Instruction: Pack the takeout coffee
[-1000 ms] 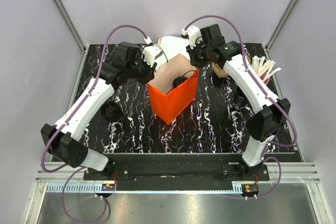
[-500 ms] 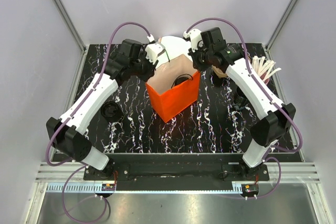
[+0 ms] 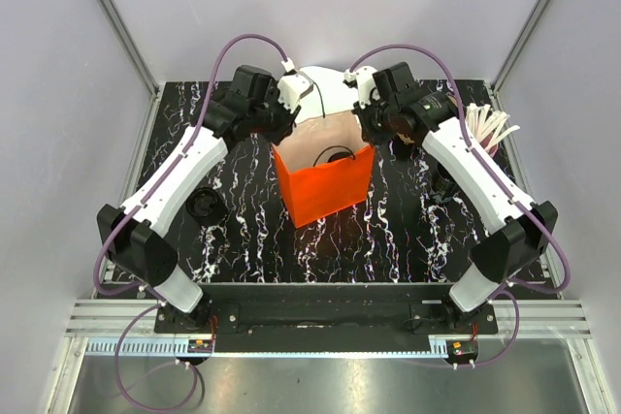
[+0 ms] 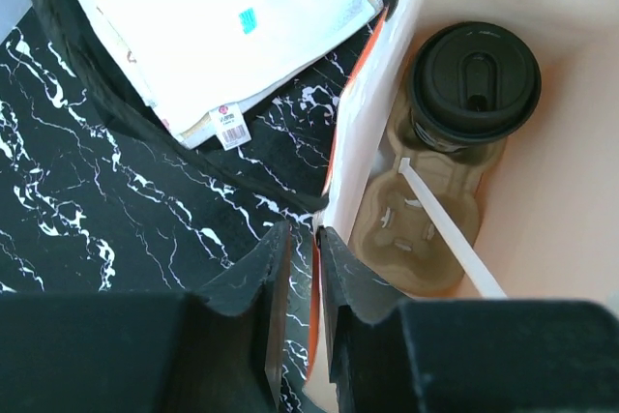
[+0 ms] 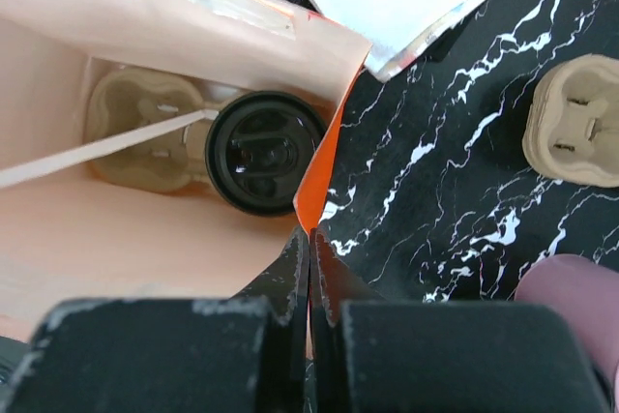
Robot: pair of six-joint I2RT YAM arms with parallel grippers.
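Note:
The orange paper bag (image 3: 325,189) stands open at mid-table. The takeout coffee (image 4: 474,82), a black cup with a black lid, stands upright inside it in a brown cardboard carrier (image 4: 426,234). The cup also shows in the right wrist view (image 5: 263,152) and the top view (image 3: 335,155). A white strip (image 4: 450,234) lies across the carrier. My left gripper (image 4: 300,239) is closed on the bag's left rim (image 3: 281,125). My right gripper (image 5: 309,239) is shut on the bag's right rim edge (image 3: 367,130).
A white flat packet (image 3: 320,89) lies just behind the bag. A pink cup of white sticks (image 3: 485,128) and a spare cardboard carrier (image 5: 575,123) are at the back right. A flat black disc-like piece (image 3: 206,206) lies at the left.
The left gripper has moved slightly toward the back and the right one toward the front, with the bag's rims in them. The bag has turned so that its front face is squarer to the near edge.

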